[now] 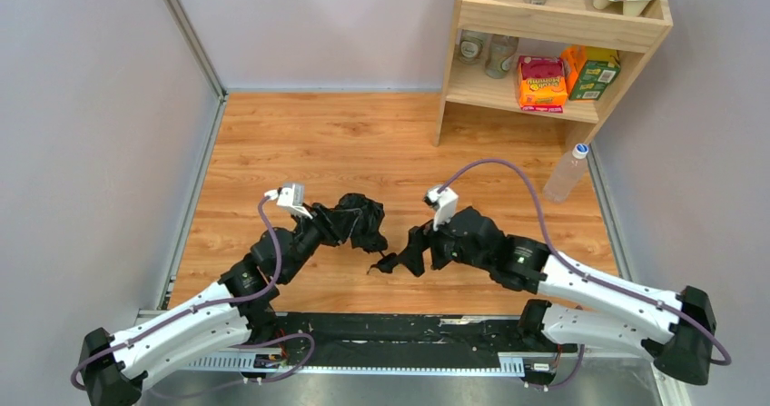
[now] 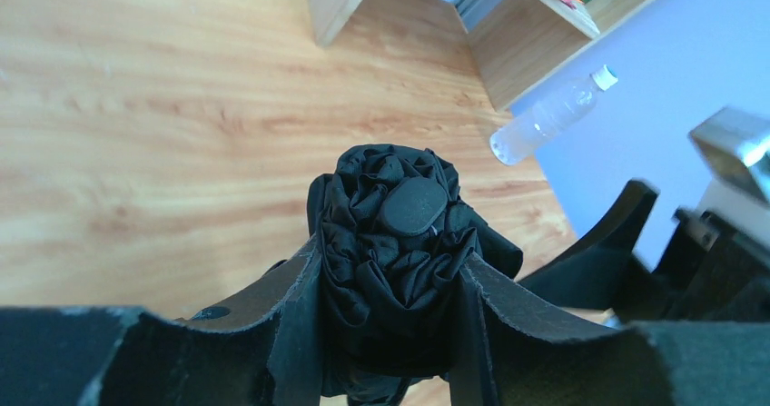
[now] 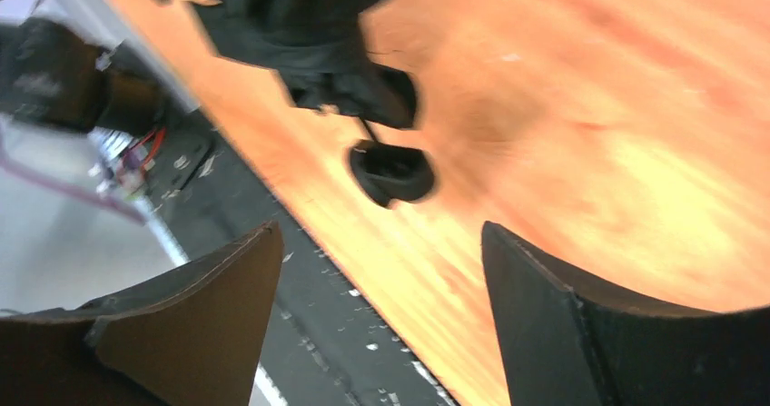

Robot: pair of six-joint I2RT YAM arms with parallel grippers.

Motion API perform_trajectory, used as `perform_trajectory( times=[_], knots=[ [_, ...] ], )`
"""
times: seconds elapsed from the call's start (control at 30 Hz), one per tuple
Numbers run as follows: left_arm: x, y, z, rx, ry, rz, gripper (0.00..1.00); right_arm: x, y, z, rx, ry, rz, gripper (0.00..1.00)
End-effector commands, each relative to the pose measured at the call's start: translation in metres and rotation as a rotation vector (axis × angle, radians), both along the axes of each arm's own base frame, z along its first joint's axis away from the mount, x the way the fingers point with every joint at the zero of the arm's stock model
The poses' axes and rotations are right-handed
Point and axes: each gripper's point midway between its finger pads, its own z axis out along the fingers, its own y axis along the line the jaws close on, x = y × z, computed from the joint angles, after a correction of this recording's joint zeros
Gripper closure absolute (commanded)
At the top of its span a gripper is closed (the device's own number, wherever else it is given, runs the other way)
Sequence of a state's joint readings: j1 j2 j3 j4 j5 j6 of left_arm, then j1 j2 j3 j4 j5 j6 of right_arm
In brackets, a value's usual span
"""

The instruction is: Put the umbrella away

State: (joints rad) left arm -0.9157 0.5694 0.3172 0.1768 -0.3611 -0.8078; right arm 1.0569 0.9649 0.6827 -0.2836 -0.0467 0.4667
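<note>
Top view: your left gripper (image 1: 329, 228) grips the black umbrella (image 1: 361, 222) above mid-table (image 1: 300, 143), with the right gripper (image 1: 410, 253) just beside it.
Left wrist: your fingers are clamped on bunched fabric.
Right wrist: your jaws are spread and hold nothing; the handle (image 3: 392, 172) is ahead, blurred.

The top external camera looks steeply down from above and behind the two arm bases, taking in the whole wooden table (image 1: 363, 143) and the shelf unit (image 1: 554, 52) at its far right corner. The left wrist camera sits close behind the left fingers (image 2: 291, 324) and faces forward across the table toward that same shelf and a plastic bottle (image 2: 549, 115) (both also in the overhead view), with the umbrella (image 2: 395, 242) filling its near centre. The right wrist camera, blurred, looks down past the right fingers (image 3: 545, 315) at the table's near edge and the umbrella, ground the overhead view covers too
</note>
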Motion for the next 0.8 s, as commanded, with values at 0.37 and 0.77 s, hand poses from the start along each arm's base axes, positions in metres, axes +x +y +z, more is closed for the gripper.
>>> perform_trajectory(
  times=[0.37,0.77],
  knots=[
    [0.005,-0.034,0.032,0.500,-0.612,-0.170,1.00,0.058,-0.086,0.013,-0.118,-0.218,-0.443,0.11],
    [0.008,-0.023,-0.056,0.414,-0.213,-0.107,1.00,0.046,-0.074,0.004,-0.110,-0.165,-0.352,0.09]
  ],
)
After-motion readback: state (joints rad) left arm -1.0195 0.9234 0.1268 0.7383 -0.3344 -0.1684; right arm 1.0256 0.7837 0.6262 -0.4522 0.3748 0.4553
